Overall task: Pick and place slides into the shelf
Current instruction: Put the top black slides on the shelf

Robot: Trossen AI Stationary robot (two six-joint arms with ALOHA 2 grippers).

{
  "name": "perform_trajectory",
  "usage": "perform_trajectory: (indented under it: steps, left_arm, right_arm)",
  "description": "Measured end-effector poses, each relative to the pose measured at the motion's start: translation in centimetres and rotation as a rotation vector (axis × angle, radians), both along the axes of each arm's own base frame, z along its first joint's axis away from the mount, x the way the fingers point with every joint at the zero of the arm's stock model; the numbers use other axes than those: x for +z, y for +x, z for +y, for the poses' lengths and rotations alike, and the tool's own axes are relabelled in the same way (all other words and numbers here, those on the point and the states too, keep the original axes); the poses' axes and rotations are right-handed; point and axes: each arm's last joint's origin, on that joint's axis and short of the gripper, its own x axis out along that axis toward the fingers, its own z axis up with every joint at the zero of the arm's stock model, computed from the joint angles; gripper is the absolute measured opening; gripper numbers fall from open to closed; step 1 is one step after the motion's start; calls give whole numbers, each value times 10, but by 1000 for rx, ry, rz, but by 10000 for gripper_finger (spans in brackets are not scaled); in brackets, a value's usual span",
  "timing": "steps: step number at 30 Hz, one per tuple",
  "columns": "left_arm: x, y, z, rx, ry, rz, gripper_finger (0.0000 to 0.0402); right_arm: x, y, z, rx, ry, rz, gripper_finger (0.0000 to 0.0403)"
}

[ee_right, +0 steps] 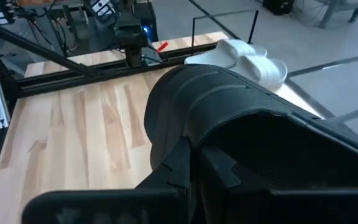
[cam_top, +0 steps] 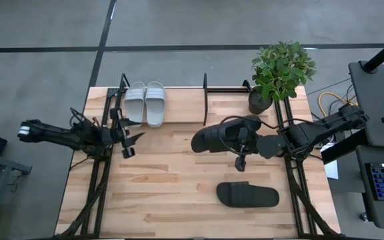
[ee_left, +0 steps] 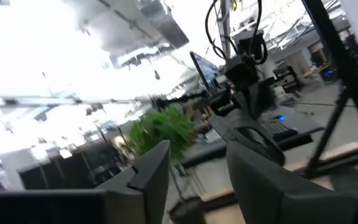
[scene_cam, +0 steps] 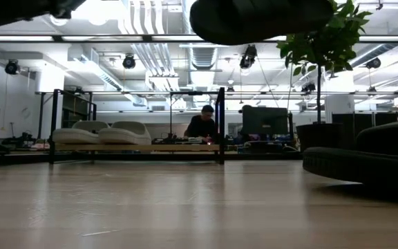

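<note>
Gripping one black slide by its strap, the right gripper holds it raised above the middle of the table, its length running left to right; in the low view the sandal's dark sole hangs at the top of the picture. The second black slide lies flat on the wood nearer the front edge, well apart. On the shelf (a low rack of thin black rods at the table's far side) the white pair sits side by side at its left end. The left gripper hovers just in front of that pair, fingers parted and empty. A potted plant stands at the far right corner.
</note>
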Motion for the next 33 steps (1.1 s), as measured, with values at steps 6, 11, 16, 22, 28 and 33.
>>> perform_trajectory:
  steps: [6,11,16,22,28,33]
  left_arm:
    - [13,37,-5,52,169,78,150]
    - [19,75,-11,169,319,216,150]
    - [19,100,-21,403,493,376,150]
    - [21,113,-38,506,637,459,150]
    - [15,123,-53,579,808,565,150]
    - [9,136,-60,684,968,663,150]
  right_arm:
    - [6,1,-8,-11,-20,7,9]
    - [14,2,-15,-17,-3,8,9]
    - [21,2,-20,-18,16,-6,9]
    - [32,0,-28,-50,18,-4,9]
    - [38,0,-33,-68,23,-22,9]
    - [38,0,-34,-72,29,-17,9]
